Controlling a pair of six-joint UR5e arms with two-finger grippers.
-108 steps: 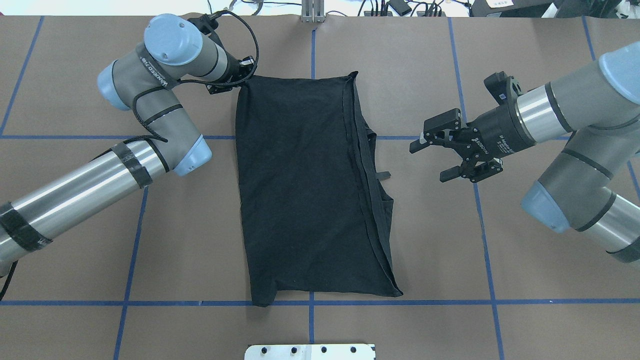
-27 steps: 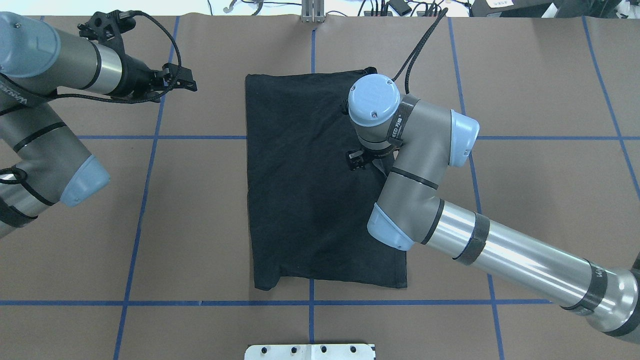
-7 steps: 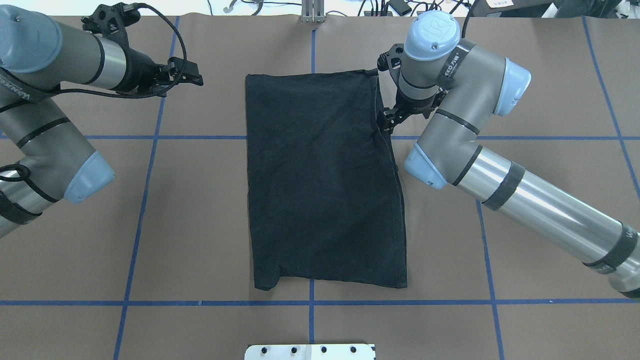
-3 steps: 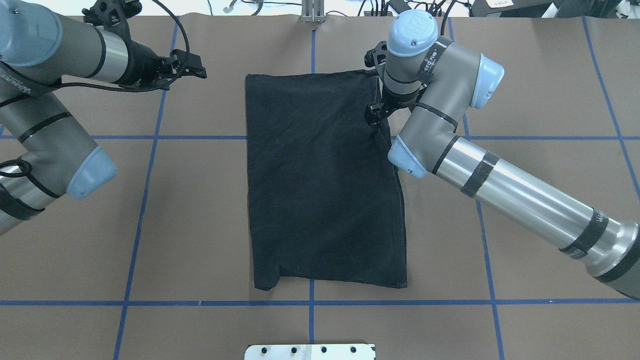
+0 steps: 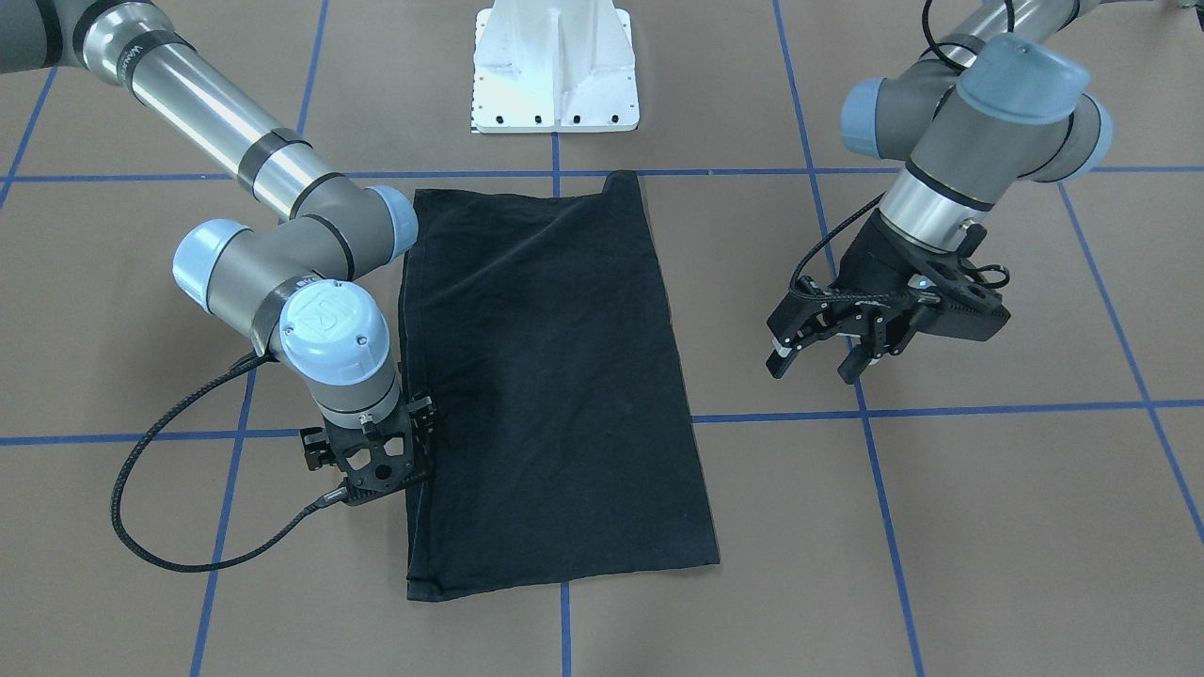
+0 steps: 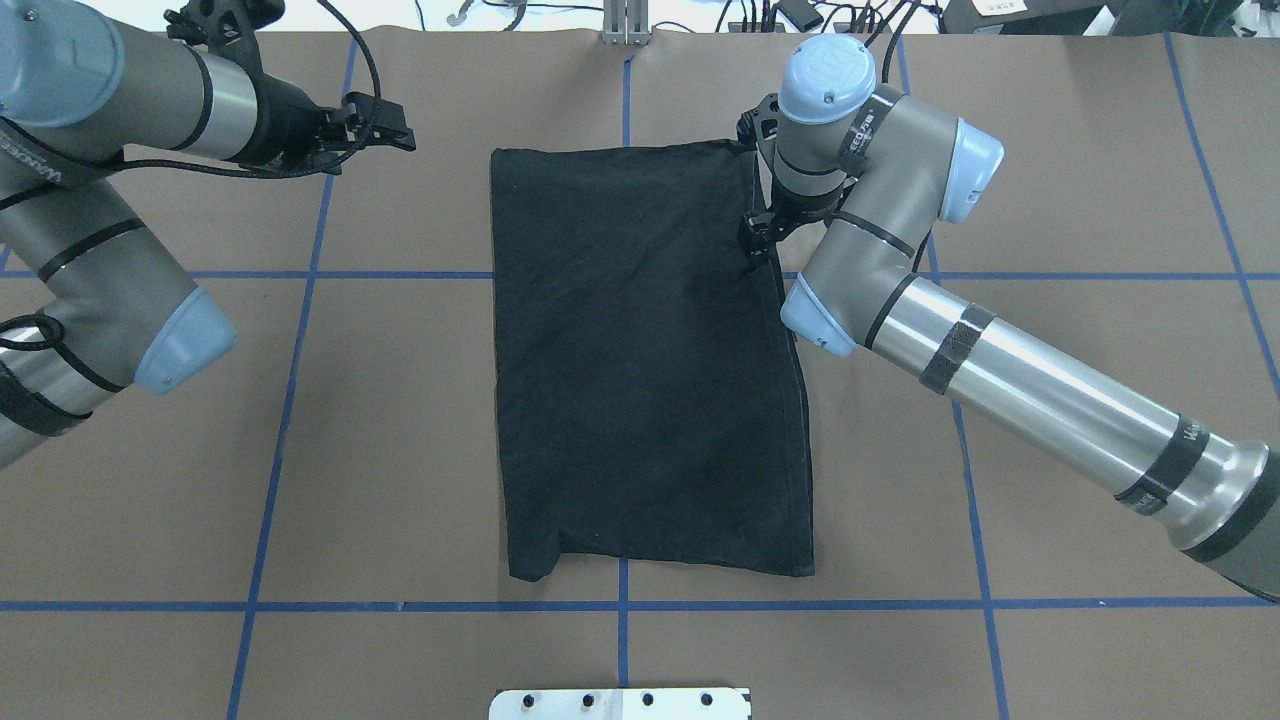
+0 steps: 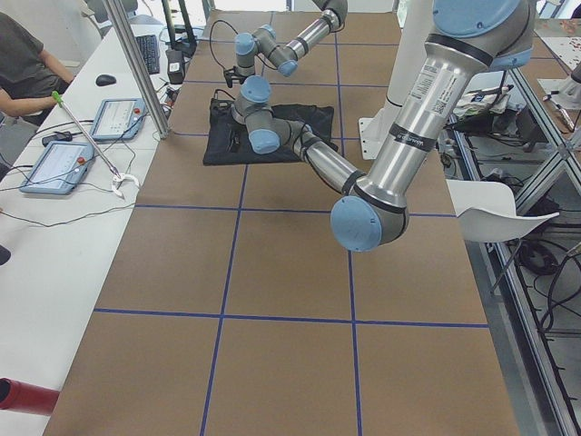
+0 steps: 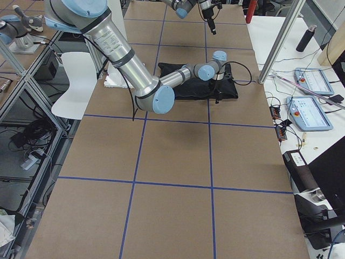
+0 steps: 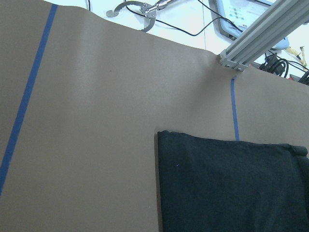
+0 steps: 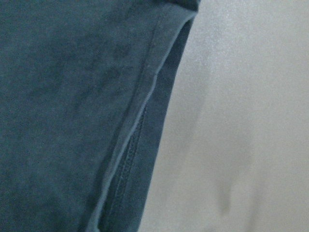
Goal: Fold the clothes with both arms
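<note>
The clothes are one black T-shirt (image 6: 640, 370), folded into a long plain-black rectangle in the middle of the table (image 6: 400, 450); no logo shows. My right arm (image 6: 880, 240) bends over the shirt's far right edge. My right gripper (image 6: 755, 232) points straight down at that hem, and the wrist hides its fingers. The right wrist view shows only the hem (image 10: 140, 121) close up beside bare paper. My left gripper (image 5: 814, 367) hovers open and empty above the table, well off the shirt's far left side. The left wrist view looks down on the shirt's corner (image 9: 231, 183).
Blue tape lines (image 6: 620, 605) grid the brown paper. The white pedestal base (image 5: 555, 66) stands at the robot's edge. An aluminium post (image 6: 625, 20) and cables line the far edge. Control tablets (image 7: 54, 168) lie on a side bench where a person (image 7: 23, 64) sits.
Since 3.9 s ago my right arm has gone from beside the shirt to its far right edge. In the last second it shifted slightly left. The left gripper has opened, risen and moved away from the shirt.
</note>
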